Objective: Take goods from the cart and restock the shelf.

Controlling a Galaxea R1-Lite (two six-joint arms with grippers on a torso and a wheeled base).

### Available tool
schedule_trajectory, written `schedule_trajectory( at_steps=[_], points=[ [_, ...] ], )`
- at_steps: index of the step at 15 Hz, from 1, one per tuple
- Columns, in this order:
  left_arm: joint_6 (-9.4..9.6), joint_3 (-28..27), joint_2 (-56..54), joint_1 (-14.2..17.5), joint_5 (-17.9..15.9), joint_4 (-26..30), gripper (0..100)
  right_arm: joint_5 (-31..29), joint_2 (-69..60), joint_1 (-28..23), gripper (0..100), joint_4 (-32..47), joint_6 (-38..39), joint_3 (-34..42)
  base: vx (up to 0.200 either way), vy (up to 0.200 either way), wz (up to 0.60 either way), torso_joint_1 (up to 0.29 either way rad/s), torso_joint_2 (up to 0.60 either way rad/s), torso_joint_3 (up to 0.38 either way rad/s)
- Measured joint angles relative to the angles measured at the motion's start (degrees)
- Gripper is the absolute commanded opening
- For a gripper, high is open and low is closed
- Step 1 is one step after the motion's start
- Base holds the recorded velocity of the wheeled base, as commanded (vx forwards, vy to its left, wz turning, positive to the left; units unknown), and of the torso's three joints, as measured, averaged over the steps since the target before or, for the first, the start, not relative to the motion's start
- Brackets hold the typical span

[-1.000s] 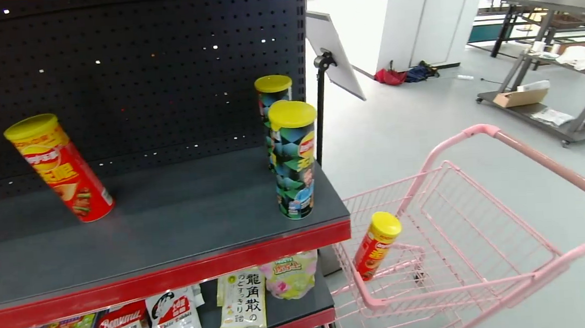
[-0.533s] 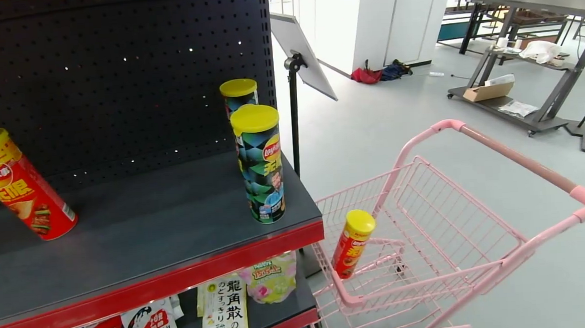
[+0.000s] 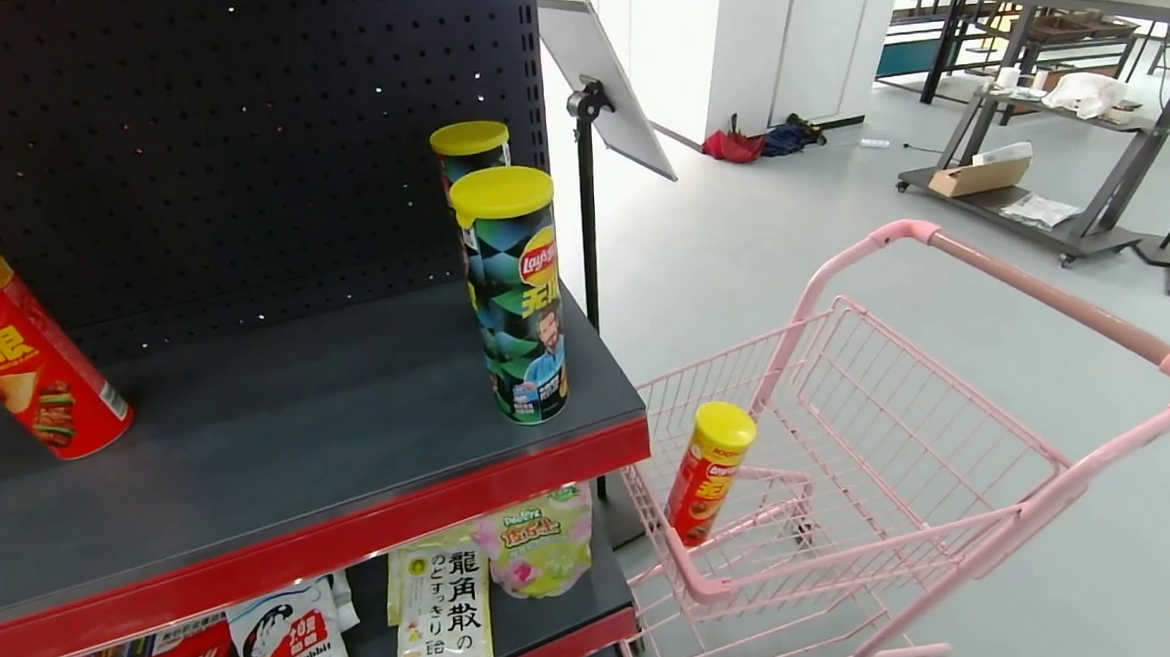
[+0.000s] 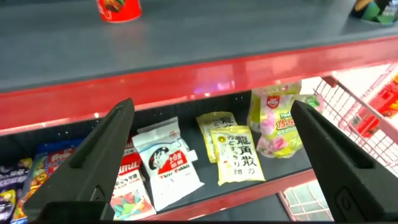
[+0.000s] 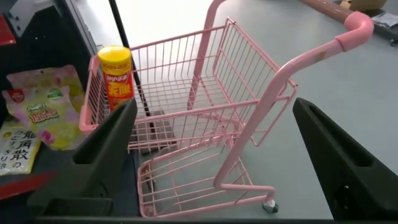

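A red chips can with a yellow lid point(image 3: 708, 470) leans in the front corner of the pink cart point(image 3: 1044, 296), just right of the shelf point(image 3: 279, 415). On the shelf's top board stand a red can point(image 3: 20, 348) at the left and two dark green cans point(image 3: 516, 302) at the right end, one behind the other. My right gripper point(image 5: 217, 165) hangs open above the cart point(image 5: 292, 68), with the red can point(image 5: 117, 74) ahead of its one finger point(image 5: 99, 155). My left gripper point(image 4: 211, 168) is open, facing the lower shelf under the red edge point(image 4: 186, 81).
Snack bags point(image 3: 439, 601) lie on the lower shelf beside the cart. A stand with a white board point(image 3: 602, 87) rises behind the shelf's end. Metal racks point(image 3: 1058, 174) stand far right. Open grey floor surrounds the cart.
The whole head view has shifted left and slightly tilted, so the camera moved. The cans, the cart and the bags keep their places relative to each other.
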Motion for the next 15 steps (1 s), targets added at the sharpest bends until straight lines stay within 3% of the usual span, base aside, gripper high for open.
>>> schedule_trajectory(
  at_steps=[15],
  points=[
    [0.07,0.0,0.0,0.0,0.0,0.02,100,0.05,0.0,-0.07,100,-0.02,0.05,0.0,0.0,0.0,0.0,-0.155,0.47,0.314]
  ],
)
